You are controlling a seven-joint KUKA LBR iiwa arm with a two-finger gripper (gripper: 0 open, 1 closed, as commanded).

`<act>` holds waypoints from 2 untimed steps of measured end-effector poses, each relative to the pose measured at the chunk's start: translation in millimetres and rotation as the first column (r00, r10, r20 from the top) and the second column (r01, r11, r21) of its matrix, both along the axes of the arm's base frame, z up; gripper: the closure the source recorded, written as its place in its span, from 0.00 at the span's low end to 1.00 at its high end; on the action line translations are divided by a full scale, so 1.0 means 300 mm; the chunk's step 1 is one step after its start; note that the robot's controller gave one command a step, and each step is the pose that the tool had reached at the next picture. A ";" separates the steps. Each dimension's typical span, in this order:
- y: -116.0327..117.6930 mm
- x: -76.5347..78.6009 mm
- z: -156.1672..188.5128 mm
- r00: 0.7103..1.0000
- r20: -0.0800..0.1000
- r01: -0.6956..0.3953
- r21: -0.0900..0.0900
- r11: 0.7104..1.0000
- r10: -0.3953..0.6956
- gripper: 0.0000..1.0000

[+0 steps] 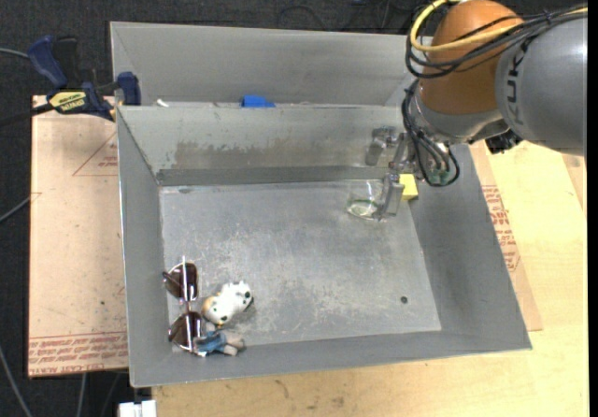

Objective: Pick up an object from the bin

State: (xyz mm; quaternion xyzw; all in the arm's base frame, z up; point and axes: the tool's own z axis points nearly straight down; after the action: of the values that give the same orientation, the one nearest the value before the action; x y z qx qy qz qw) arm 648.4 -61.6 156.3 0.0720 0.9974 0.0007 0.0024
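Standing by the rig right now: the arm (547,79) comes in from the right, big grey thing with an orange cover (467,60) at the wrist and yellow and black cables (425,32) looped round it. The tool (381,195) is down inside the bin (280,139), over the far right part of the floor, just in front of the back wall. Can't tell if it's released or clenched, the angle just doesn't show it. There's a small pale glassy-looking blob (366,208) right at its tip, low on the floor, and a little yellow bit just beside it on the right, but I honestly can't say whether either is a loose item or part of the robot.

The stuff you'd actually pick is all at the opposite end, tucked into the near left corner and well apart from the tool:
- a pair of sunglasses (189,305) with reddish-brown lenses, lying flat
- a small white and yellow toy (229,301) touching the sunglasses on their right side
- a small blue thing (217,344) just below the toy, near the front wall, too small to make out what it is

So three little things huddled together in one corner, and the tool low over the bare metal at the other end – nothing I can make out as held in it
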 end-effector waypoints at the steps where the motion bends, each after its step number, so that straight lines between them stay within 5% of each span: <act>1: -0.043 -0.015 -0.271 0.999 0.001 -0.047 -0.001 0.999 0.047 0.00; 2: -0.045 0.005 -0.319 0.985 0.019 0.173 0.005 0.985 -0.173 1.00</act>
State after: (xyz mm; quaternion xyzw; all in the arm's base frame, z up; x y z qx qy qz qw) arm 650.0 -75.0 60.5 0.1581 0.9873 0.0029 0.0119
